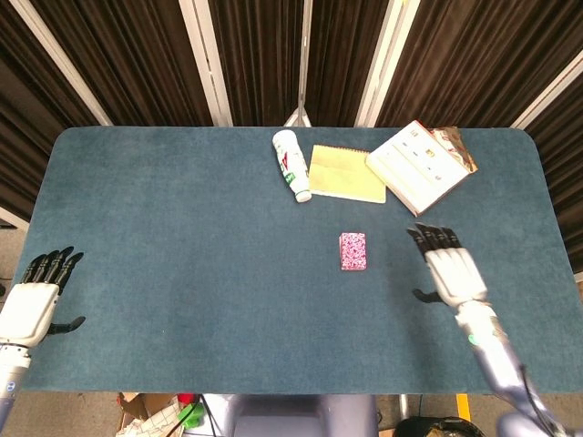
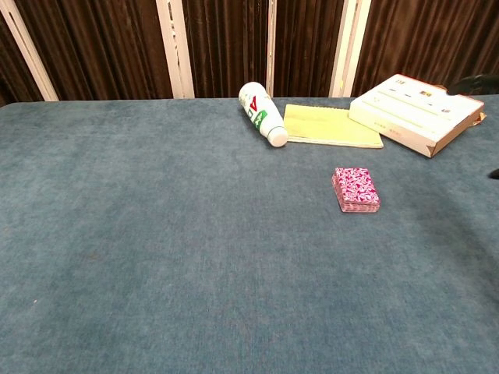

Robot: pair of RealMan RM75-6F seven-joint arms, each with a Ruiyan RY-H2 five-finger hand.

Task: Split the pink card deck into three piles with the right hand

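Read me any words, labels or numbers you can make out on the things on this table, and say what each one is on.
White bottle lying on its side: a big red letter, seemingly "A", above a green patch; small print unreadable.
White box: printed marks, too small to read.
Yellow notepad: no text seen.
Pink patterned card deck: pattern only.
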